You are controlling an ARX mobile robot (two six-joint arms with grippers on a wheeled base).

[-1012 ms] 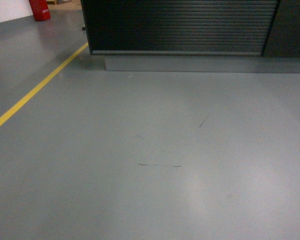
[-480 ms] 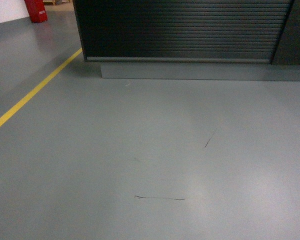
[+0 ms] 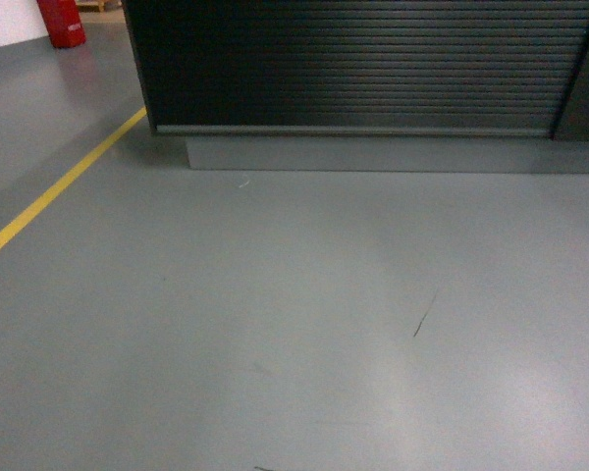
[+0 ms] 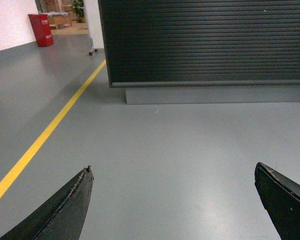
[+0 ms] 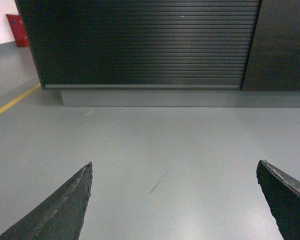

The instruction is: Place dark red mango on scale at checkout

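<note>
The checkout (image 3: 353, 69) stands straight ahead across bare grey floor (image 3: 294, 324), its ribbed front facing both arms. The left gripper (image 4: 172, 200) and right gripper (image 5: 172, 200) gape wide, empty. Neither mango nor scale shows; the countertop is out of frame.

I can read no text, label, brand or number anywhere. The red cabinet (image 4: 41, 29) by the wall carries a small dark mark, too blurred for me to make out, and the checkout (image 3: 353, 64) front bears no lettering.
</note>
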